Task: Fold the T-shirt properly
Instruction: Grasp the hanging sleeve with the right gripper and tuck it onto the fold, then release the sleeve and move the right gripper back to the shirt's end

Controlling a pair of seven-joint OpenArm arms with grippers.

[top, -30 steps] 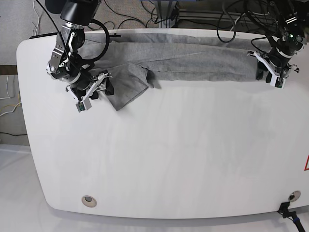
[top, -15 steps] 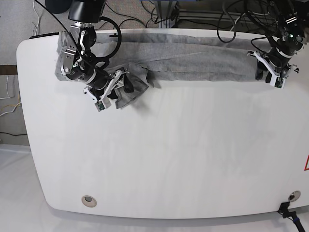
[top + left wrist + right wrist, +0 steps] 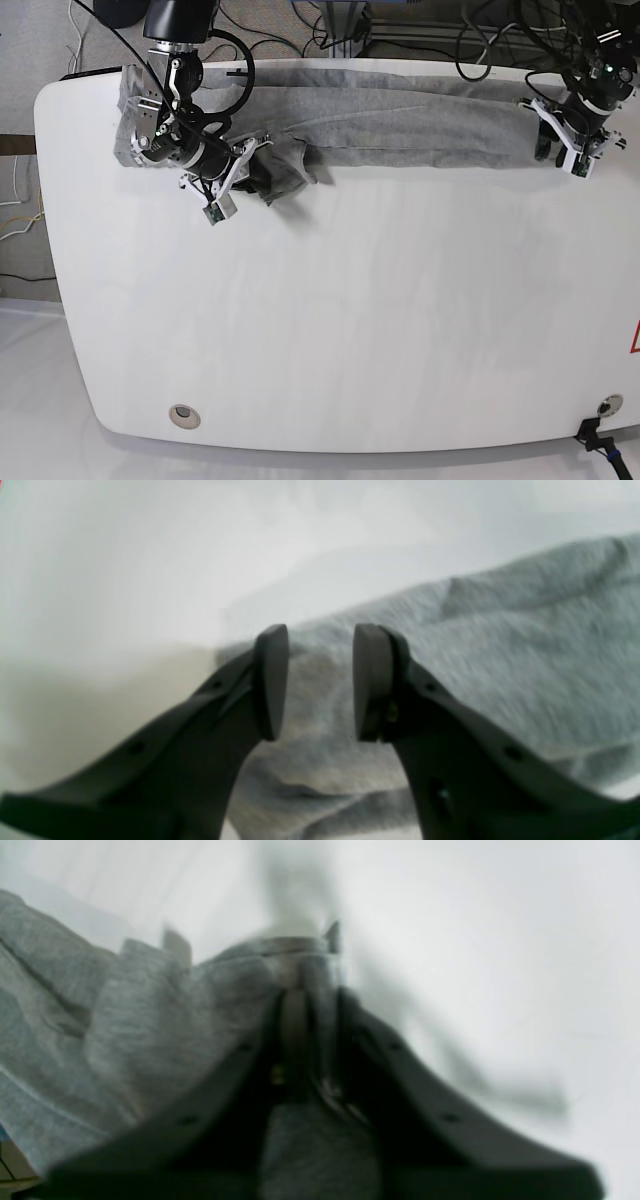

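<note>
A grey T-shirt (image 3: 400,122) is seen laid in a long, layered band across the top of the frame, with a sleeve-like flap jutting out below the band at upper left. The lengthwise folding appears to be largely done, judging by the narrow strip and the edges stacked along it. The flap has not been tucked in, and the band has not been shortened from its ends; both steps are probably left, along with a final smoothing of the wrinkles.

At upper left, the flap is pinched between the closed fingers of the right gripper (image 3: 322,1040), with a small ridge of cloth raised between the tips in the right wrist view. At upper right, the left gripper (image 3: 320,685) is poised over the band's other end, its fingers parted by a moderate gap and no cloth seen gripped between them. The rest of the white table (image 3: 350,320) is stretched out below the shirt, down to the bottom of the frame. The job is judged to be roughly midway, with a compact bundle yet to be formed.
</note>
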